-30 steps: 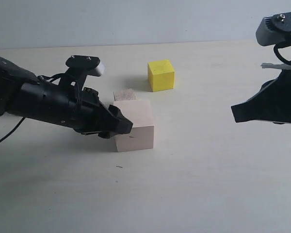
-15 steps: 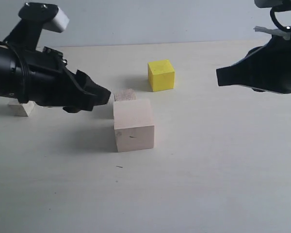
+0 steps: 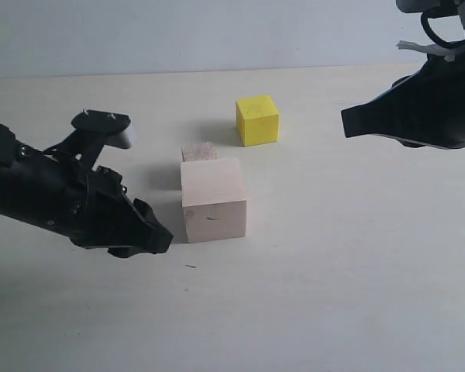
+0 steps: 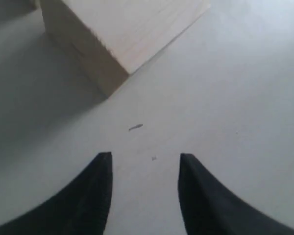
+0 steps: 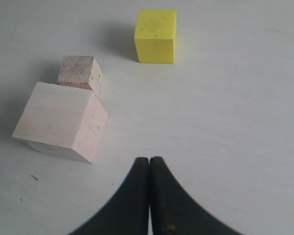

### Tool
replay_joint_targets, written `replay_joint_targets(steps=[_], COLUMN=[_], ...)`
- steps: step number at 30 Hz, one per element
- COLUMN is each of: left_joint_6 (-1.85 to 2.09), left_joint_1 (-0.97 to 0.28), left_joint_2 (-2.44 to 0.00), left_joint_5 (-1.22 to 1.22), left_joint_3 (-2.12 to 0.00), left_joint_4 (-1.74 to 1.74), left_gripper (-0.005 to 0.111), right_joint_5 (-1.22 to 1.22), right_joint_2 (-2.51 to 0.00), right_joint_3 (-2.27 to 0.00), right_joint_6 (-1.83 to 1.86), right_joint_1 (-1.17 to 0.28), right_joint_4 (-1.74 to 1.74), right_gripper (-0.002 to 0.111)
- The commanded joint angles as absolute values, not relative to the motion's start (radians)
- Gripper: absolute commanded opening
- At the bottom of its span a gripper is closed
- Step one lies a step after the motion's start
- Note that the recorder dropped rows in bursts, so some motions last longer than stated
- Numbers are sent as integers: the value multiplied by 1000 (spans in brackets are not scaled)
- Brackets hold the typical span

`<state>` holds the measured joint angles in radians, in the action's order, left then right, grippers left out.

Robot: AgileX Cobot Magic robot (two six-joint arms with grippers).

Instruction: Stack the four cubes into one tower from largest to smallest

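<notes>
Counter [image 3: 333, 271] is bare along the whole near strip and the right half, giving wide passage there. 3 obstacles cluster mid-counter. The large pale wood cube [image 3: 213, 200] has the brownish cube [image 3: 199, 152] tight behind its rear left corner, touching or nearly so, with no finger room between the 2. The yellow cube [image 3: 257, 119] stands apart farther back, free on all 4 sides, and a lane runs between it and the pale cube. All 3 top faces are reachable from above. The left tool [image 3: 156, 239], fingers parted around nothing, sits low near the large cube's left side and crowds it. The right tool [image 3: 350, 122], fingers pressed together, hangs right of the yellow cube, well apart.
</notes>
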<state>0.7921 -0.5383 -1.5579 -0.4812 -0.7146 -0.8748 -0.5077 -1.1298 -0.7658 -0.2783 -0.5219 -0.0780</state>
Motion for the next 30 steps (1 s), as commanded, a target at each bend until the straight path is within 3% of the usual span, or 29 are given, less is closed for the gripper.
replay_joint_targets(steps=[1, 5, 14, 30], left_joint_6=[919, 1107, 1354, 1379], left_joint_1=[-540, -540, -540, -540], left_joint_2=[-1627, -1676, -1764, -1833], left_joint_5=[-472, -499, -489, -379], left_joint_3=[-713, -713, -739, -796], left_joint_4=[-1009, -1202, -1482, -1501], left_gripper=[27, 1, 0, 0], right_joint_5=[-505, -505, -507, -536], right_joint_2=[-1131, -1131, -1131, -1131], right_joint_3=[-774, -774, -774, -774], right_joint_6=[-272, -272, -272, -272], right_joint_1=[-523, -523, -523, -523], right_joint_4=[-81, -81, -81, -81], right_gripper=[0, 0, 0, 0])
